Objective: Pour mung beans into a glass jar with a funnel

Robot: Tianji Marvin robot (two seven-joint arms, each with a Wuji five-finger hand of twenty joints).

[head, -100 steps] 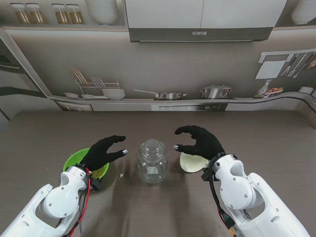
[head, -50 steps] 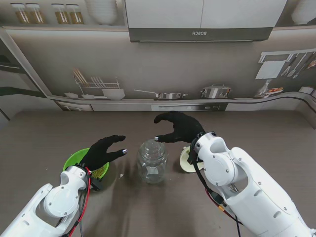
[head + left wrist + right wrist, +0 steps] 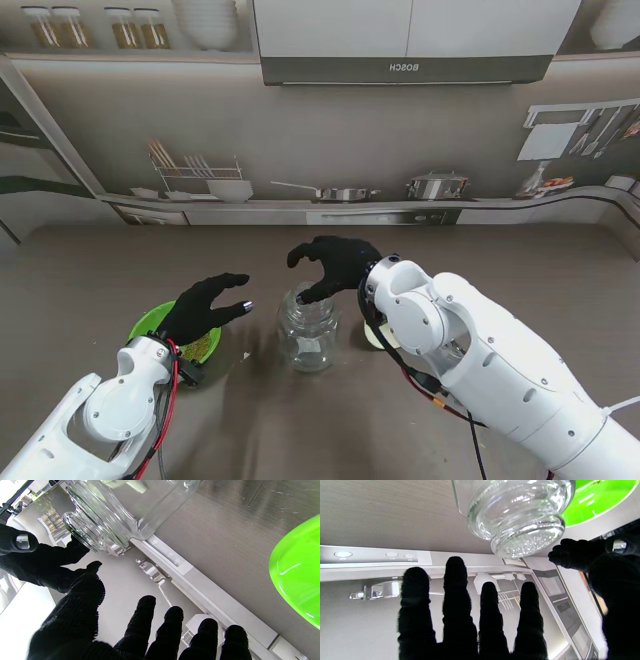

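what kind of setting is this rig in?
Likely a lab tabletop staged as a kitchen: the wall behind looks like a printed backdrop of range hood, pots and utensil rack.

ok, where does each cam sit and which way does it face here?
Stand view: above the shoulders, looking down at the table; shows both arms, left hand, right hand over the glass jar.
Left wrist view: along the left fingers, upside down; jar and green bowl.
Right wrist view: along the right fingers, upside down; jar lid close.
Shared: all three see the jar and bowl.
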